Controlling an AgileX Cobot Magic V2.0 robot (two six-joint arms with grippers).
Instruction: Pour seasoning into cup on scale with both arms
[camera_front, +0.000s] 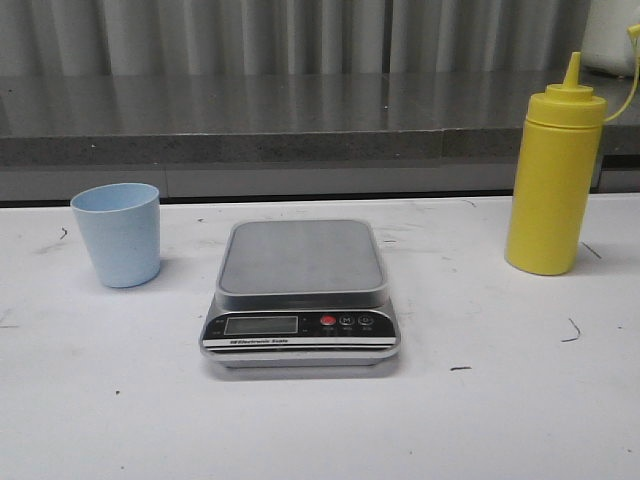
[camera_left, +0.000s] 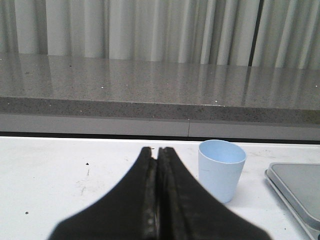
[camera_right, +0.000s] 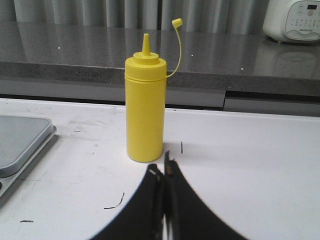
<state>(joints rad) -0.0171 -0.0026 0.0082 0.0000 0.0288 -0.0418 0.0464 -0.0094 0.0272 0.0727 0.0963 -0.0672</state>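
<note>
White tabletop (camera_front: 520, 420), scuffed. Digital kitchen scale (camera_front: 300, 290) at mid-tabletop, steel platform bare, display panel facing the near edge. Yellow squeeze bottle (camera_front: 553, 170) upright toward the far right corner, long axis vertical, nozzle pointing up, tethered cap hanging off on its strap. Pale blue cup (camera_front: 118, 233) upright toward the far left, mouth up. Left claw (camera_left: 156, 165) pinched closed, empty, near cup. Right claw (camera_right: 164, 180) pinched closed, empty, just short of bottle.

Two matte black, wedge-shaped fingers tapering to narrow tips are shown on the left hand (camera_left: 156, 150). The same black tapered fingers, edged with pale flecks, are seen on the right hand (camera_right: 164, 162).
</note>
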